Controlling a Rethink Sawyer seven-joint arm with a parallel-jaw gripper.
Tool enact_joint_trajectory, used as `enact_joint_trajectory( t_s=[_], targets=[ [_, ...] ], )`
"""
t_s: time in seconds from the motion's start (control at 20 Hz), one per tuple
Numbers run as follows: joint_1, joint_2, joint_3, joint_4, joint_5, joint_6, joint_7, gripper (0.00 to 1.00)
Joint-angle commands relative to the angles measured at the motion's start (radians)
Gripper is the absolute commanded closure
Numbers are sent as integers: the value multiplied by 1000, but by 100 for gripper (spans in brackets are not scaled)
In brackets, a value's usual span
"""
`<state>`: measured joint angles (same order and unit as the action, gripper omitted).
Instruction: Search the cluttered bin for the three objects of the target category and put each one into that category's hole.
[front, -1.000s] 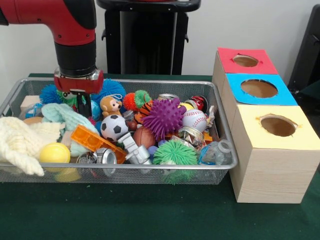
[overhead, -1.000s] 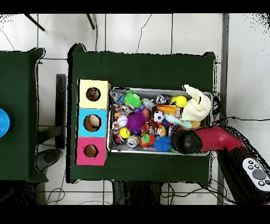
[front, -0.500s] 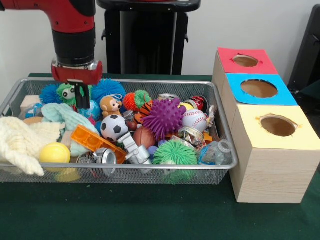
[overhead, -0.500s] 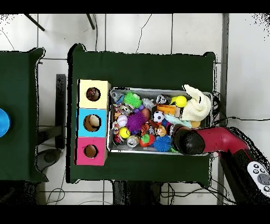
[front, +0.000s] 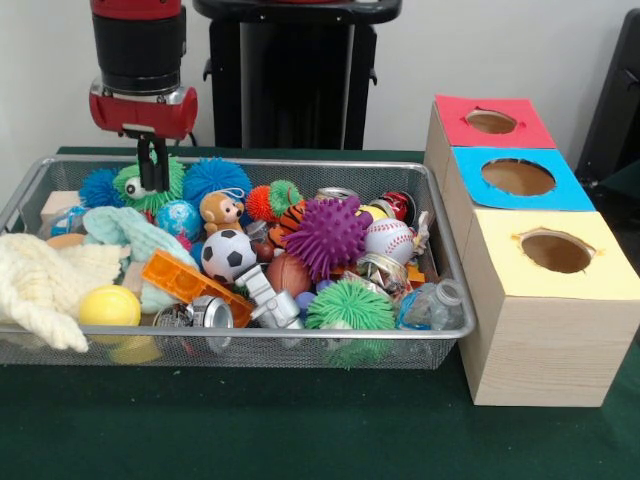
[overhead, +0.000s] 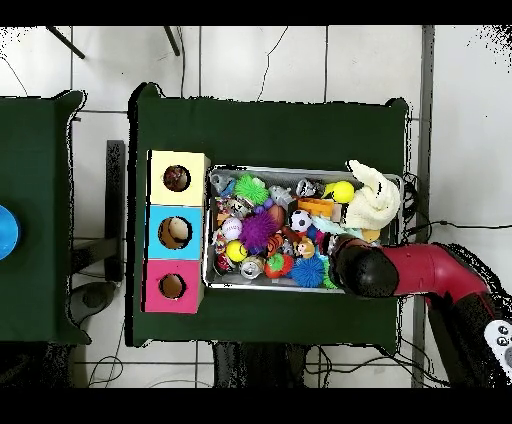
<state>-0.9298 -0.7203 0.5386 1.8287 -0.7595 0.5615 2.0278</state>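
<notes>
My gripper (front: 150, 183) hangs over the far left corner of the wire bin (front: 300, 163). Its fingers look shut and empty, just above a green fuzzy toy with a googly eye (front: 165, 176) in the pile. In the overhead view the red arm (overhead: 420, 272) covers the gripper, and only a green edge of the toy (overhead: 326, 272) shows. Three wooden boxes stand in a row beside the bin, each with a hole: red (front: 491, 121), blue (front: 518, 177) and yellow (front: 556, 251).
The bin holds a purple spiky ball (front: 326, 235), a soccer ball (front: 228, 255), a baseball (front: 389, 240), a yellow ball (front: 109, 305), blue fuzzy balls (front: 215, 176), a monkey figure (front: 220, 211), cans and knitted cloths (front: 40, 280).
The gripper has risen out of the pile, and the green fuzzy toy has stayed where it was.
</notes>
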Motion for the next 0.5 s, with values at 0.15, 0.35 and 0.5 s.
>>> enact_joint_trajectory(
  t_s=[0.15, 0.35, 0.5],
  targets=[
    [-1, -1, 10, 31, -7, 50, -132, 0],
    [7, 30, 17, 6, -3, 53, -132, 0],
    [9, 35, 16, 3, 1, 50, -122, 0]
  ],
)
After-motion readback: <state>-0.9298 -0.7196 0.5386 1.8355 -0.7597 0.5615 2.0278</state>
